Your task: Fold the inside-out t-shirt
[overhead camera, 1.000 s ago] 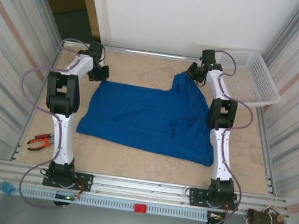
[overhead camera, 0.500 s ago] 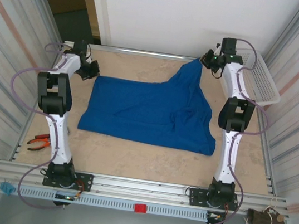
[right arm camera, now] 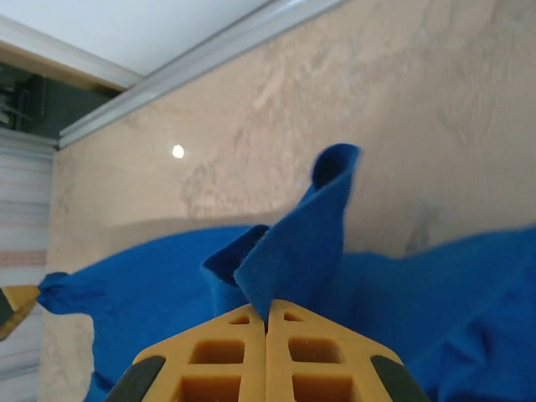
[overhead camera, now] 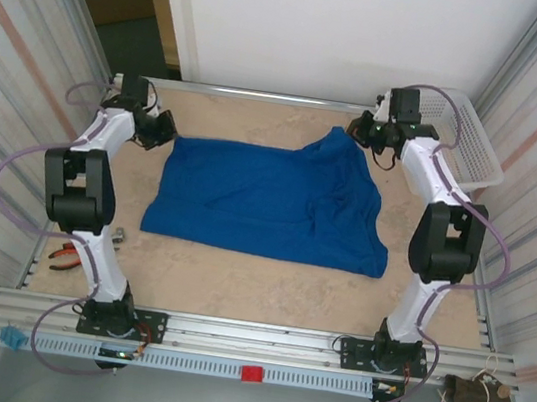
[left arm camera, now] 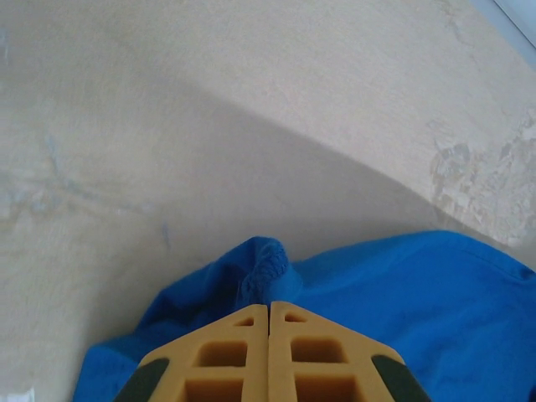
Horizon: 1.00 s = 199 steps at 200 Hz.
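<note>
Clamping soft blue t-shirt point(overhead camera: 268, 201) at both far corners: left gripper point(left arm camera: 269, 306) on bunched hem, right gripper point(right arm camera: 266, 303) on upright fold. Lying wrinkled across table point(overhead camera: 237, 277) centre. Hiding pinch points under yellow lattice fingers point(right arm camera: 219, 356).

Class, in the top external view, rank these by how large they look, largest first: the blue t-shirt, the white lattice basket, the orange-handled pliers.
1. blue t-shirt, by far the largest.
2. white lattice basket, in the far right corner.
3. orange-handled pliers, clearly the smallest.
</note>
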{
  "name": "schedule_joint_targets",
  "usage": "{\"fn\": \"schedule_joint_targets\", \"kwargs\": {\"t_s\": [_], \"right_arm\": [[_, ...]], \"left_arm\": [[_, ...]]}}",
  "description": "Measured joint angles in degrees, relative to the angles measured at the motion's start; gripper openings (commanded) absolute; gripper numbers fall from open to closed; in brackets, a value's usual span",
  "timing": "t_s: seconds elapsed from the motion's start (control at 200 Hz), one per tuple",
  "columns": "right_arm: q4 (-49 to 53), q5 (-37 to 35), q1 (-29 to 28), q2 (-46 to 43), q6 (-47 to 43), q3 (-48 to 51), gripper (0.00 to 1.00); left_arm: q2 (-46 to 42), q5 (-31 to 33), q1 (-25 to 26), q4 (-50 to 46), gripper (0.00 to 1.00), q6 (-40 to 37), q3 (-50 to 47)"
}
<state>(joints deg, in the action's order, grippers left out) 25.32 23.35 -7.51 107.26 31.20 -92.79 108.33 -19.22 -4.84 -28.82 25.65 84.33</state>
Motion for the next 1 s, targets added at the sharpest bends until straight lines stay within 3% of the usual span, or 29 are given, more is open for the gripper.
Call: {"fn": "schedule_joint_targets", "kwargs": {"t_s": [0.346, 0.716, 0.782, 0.817, 0.862, 0.997], "right_arm": [[-3.9, -4.3, -1.3, -21.3, 0.1, 21.6, 0.00], [-6.5, -12.0, -8.8, -36.8, 3.7, 47.0, 0.00], [-6.1, -14.1, -9.8, -38.8, 4.9, 51.4, 0.32], [-5.4, -15.3, -10.0, -39.6, 5.3, 52.9, 0.43], [-4.2, -17.5, -10.1, -40.5, 5.7, 54.2, 0.47], [-1.8, -21.5, -10.1, -43.7, 5.6, 54.3, 0.47]], "left_arm": [[-4.5, -0.3, -4.3, 2.1, 0.00, 3.5, -10.3], [-4.5, 0.2, -4.9, 2.1, 0.00, 5.5, -15.7], [-4.5, 0.3, -4.9, 2.1, 0.00, 5.7, -16.3], [-4.5, 0.4, -4.9, 2.1, 0.00, 5.7, -16.5], [-4.5, 0.3, -4.9, 2.1, 0.00, 5.9, -16.8], [-4.7, 0.5, -4.9, 2.1, 0.00, 5.9, -17.7]]}}
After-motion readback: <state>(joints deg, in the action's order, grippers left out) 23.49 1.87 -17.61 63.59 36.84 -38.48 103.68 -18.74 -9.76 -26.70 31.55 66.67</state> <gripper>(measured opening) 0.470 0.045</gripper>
